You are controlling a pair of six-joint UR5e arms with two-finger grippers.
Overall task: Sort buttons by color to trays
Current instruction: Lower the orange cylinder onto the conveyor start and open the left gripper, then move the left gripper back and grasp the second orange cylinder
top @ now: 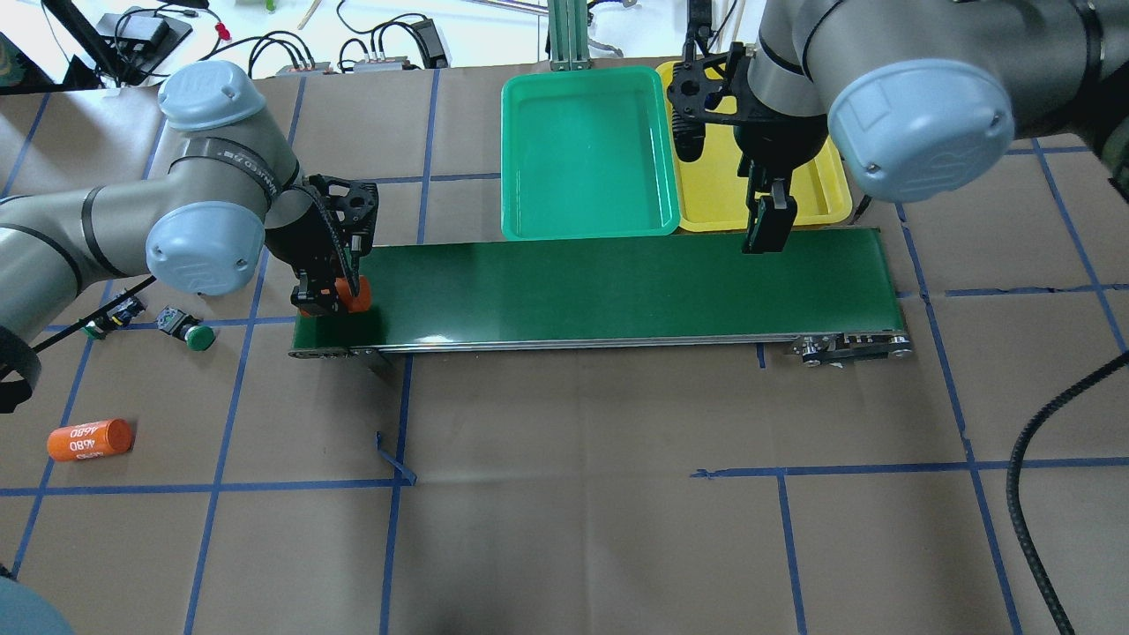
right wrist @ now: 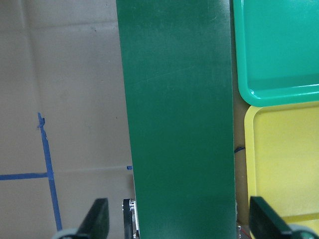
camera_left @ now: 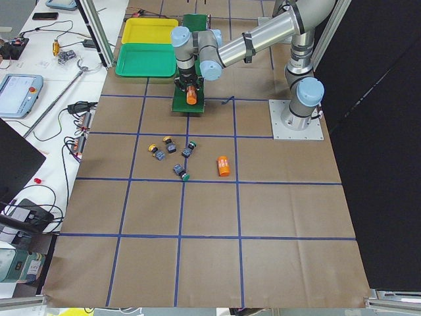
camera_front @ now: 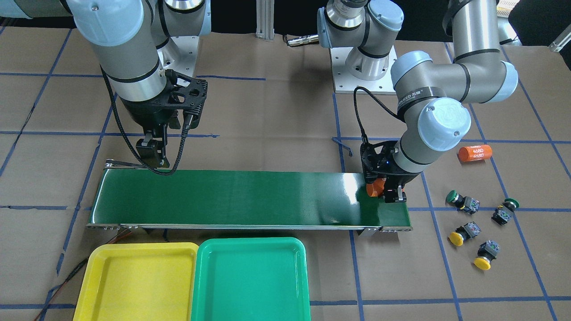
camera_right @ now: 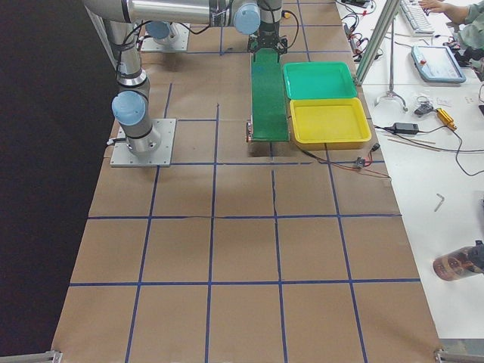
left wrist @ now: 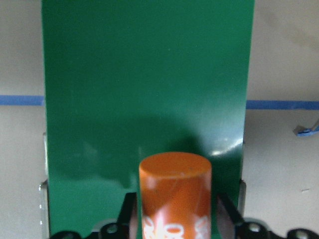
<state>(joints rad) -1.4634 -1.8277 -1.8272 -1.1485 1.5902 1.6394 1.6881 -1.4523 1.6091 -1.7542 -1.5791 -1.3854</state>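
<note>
In the front view, the left gripper (camera_front: 384, 192) is at the right end of the green belt (camera_front: 232, 196). It is releasing an orange can (camera_front: 373, 189) between its fingers. The can sits just inside the belt's end edge. I cannot tell if it touches the belt.

The right gripper (camera_front: 154, 157) hangs at the upper left, over the belt's back edge near its left end. Its fingers are spread wide and hold nothing.

The green buttons (camera_front: 453, 196) and yellow buttons (camera_front: 456, 239) lie on the brown paper at the right of the frame, past the belt's right end. They are near each other but apart. A second can (camera_front: 475, 153) lies on its side above them.

The yellow tray (camera_front: 96, 285) and green tray (camera_front: 196, 285) sit side by side at the lower left, rims touching, just beside the belt's front edge. They are well apart from the buttons. The whole belt runs between the two grippers.
</note>
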